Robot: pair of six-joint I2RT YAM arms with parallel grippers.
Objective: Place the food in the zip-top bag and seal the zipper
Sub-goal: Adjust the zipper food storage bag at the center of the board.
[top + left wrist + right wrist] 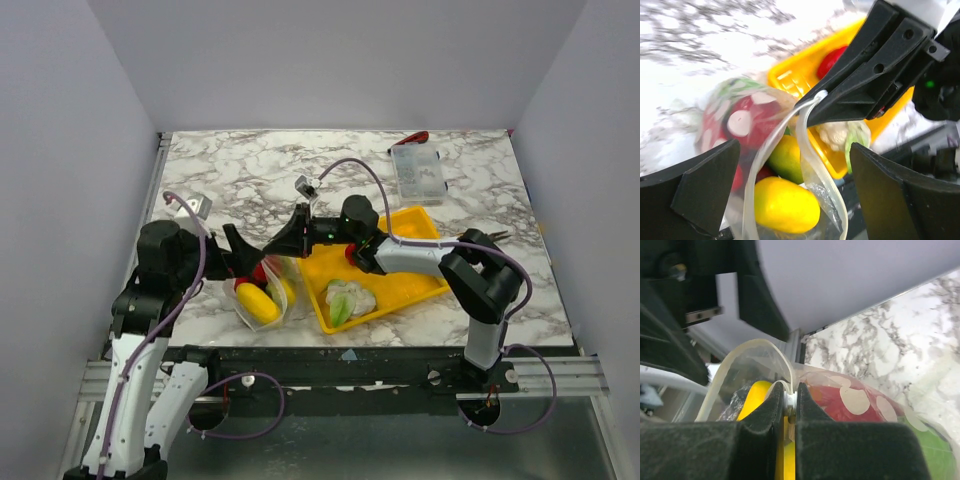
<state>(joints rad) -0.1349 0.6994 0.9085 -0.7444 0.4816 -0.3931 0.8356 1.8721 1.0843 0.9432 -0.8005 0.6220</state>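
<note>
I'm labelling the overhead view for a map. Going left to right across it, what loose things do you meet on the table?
zip-top bag → cauliflower → clear compartment box

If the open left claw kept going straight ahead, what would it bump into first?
Probably the zip-top bag, its open rim in front of the left gripper; the right gripper pinching that rim lies just beyond, though depth is unclear.

A white, grey-veined marble table fills the middle. Plain pale walls close in at nine o'clock, twelve and three. Down at six, an aluminium rail frame sits over a dull grey floor. The light is soft and even.
</note>
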